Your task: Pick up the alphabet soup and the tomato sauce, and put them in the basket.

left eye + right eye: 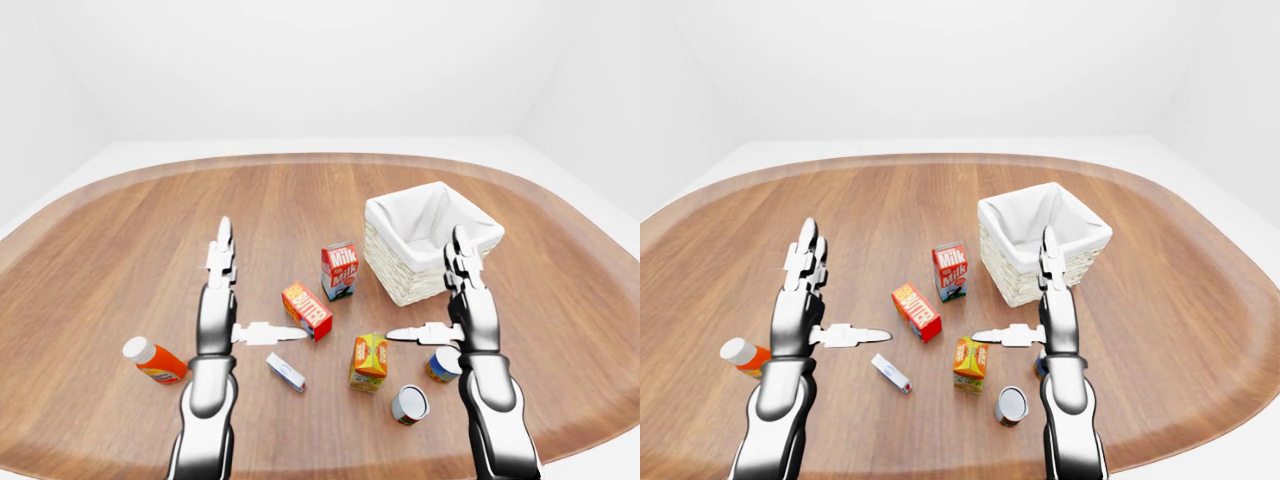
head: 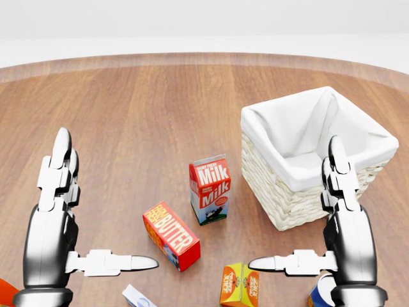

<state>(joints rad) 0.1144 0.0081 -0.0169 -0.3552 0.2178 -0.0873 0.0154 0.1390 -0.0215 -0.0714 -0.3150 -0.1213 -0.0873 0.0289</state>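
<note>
A can with a blue and orange label (image 1: pixel 441 365) stands just left of my right wrist, partly hidden by it; it looks like the alphabet soup. A second can (image 1: pixel 409 404) stands upright with its grey end up, below the first; it looks like the tomato sauce. The white-lined wicker basket (image 1: pixel 405 282) stands at the upper right of the wooden table. My left hand (image 1: pixel 235 300) and my right hand (image 1: pixel 445 300) hover above the table, fingers straight, thumbs pointing inward. Both are open and hold nothing. The right hand is between the basket and the cans.
A milk carton (image 1: pixel 339 270), a butter box (image 1: pixel 307 310), an orange juice carton (image 1: pixel 369 361) and a small white and blue box (image 1: pixel 285 372) lie between my hands. An orange bottle with a white cap (image 1: pixel 155 361) lies left of my left arm.
</note>
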